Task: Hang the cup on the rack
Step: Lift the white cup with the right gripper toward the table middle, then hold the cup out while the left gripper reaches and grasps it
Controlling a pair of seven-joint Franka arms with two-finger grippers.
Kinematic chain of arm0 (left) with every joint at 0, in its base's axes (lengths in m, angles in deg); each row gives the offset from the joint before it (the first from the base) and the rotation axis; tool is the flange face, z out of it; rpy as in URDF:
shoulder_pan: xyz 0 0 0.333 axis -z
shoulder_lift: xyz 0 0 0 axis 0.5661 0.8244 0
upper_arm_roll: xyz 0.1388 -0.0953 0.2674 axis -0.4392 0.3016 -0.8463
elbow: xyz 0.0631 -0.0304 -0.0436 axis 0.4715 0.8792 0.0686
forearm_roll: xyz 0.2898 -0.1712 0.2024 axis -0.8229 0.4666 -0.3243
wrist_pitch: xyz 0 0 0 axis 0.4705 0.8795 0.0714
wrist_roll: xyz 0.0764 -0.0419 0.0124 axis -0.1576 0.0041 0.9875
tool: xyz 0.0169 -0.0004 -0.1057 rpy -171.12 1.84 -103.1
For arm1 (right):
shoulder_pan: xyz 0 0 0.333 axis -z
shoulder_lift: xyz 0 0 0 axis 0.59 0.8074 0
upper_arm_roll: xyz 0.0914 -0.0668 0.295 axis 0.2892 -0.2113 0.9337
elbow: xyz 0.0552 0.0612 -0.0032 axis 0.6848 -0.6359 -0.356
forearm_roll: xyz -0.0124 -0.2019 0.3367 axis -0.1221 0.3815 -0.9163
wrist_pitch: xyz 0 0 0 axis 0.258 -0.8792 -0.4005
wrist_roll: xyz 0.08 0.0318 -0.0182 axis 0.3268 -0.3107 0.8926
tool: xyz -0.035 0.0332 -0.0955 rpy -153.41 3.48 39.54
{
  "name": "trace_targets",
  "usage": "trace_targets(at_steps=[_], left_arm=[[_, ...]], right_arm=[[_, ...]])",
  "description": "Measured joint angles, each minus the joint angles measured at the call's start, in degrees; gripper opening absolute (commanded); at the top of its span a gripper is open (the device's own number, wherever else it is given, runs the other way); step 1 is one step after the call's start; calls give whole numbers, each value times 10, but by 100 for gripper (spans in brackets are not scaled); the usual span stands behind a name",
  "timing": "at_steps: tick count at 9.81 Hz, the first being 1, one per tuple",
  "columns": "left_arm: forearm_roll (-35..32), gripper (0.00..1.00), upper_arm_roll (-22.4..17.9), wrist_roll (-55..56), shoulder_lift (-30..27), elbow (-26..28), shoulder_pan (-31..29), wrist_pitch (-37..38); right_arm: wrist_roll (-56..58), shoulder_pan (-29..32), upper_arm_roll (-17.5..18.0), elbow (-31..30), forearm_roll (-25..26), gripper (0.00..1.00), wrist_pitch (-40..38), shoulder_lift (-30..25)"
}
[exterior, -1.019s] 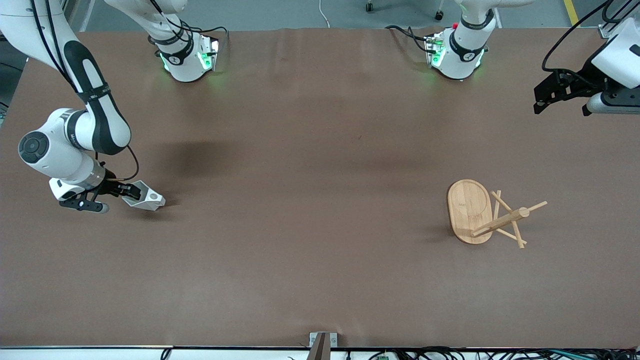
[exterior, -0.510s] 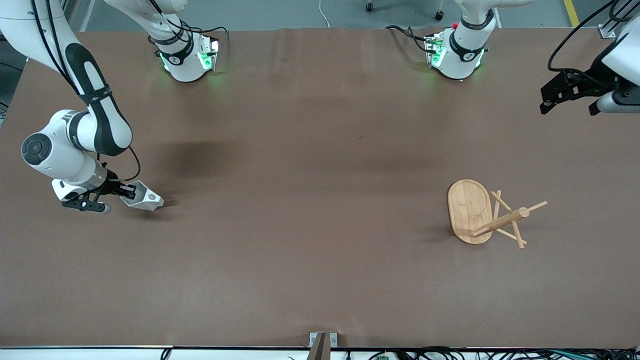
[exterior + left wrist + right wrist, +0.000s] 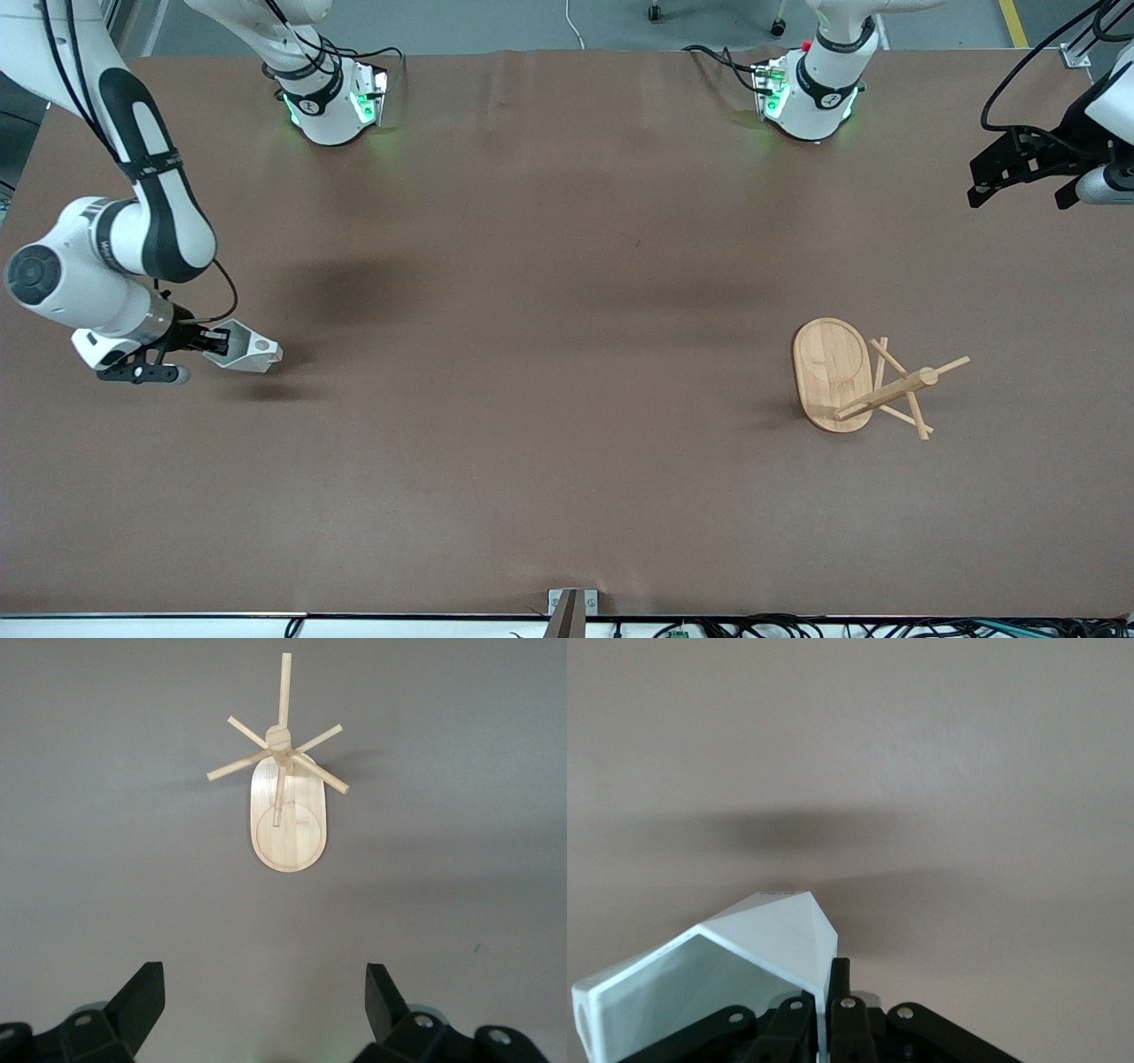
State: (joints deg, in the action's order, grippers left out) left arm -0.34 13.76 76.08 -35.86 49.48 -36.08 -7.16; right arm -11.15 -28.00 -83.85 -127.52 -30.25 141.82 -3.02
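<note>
The white faceted cup hangs on its side just above the table at the right arm's end. My right gripper is shut on the cup's rim wall; in the right wrist view the cup fills the space by the gripper, one finger inside the rim and one outside. The bamboo rack stands upright on its oval base toward the left arm's end. In the left wrist view the rack shows from above. My left gripper is open and empty, high over the table edge at that end, also seen in its wrist view.
The brown table lies bare between cup and rack. The two arm bases stand along the edge farthest from the camera. A small metal bracket sits at the nearest edge.
My right gripper has lifted the cup slightly off the table and drawn it toward the right arm's end. My left gripper has moved outward toward the left arm's end.
</note>
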Motion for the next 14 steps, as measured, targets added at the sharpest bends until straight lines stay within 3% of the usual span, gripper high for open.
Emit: trace_targets(at_steps=[2, 4, 9, 11, 14], left_arm=[[10, 100, 5, -2, 0, 0, 8, 0], [27, 100, 7, -3, 2, 0, 32, 0], [38, 100, 13, -62, 27, 1, 203, 0], [53, 100, 15, -100, 53, 0, 260, -51], [78, 100, 25, -207, 87, -40, 292, -113]], right_arm=[[3, -5, 21, 99, -66, 0, -129, -15], [28, -11, 51, 129, -183, 0, -207, -20], [70, -26, 126, 108, -504, 0, -243, -12], [71, -31, 152, 92, -615, 0, -244, -11], [71, -51, 190, 58, -726, 0, -243, -10]])
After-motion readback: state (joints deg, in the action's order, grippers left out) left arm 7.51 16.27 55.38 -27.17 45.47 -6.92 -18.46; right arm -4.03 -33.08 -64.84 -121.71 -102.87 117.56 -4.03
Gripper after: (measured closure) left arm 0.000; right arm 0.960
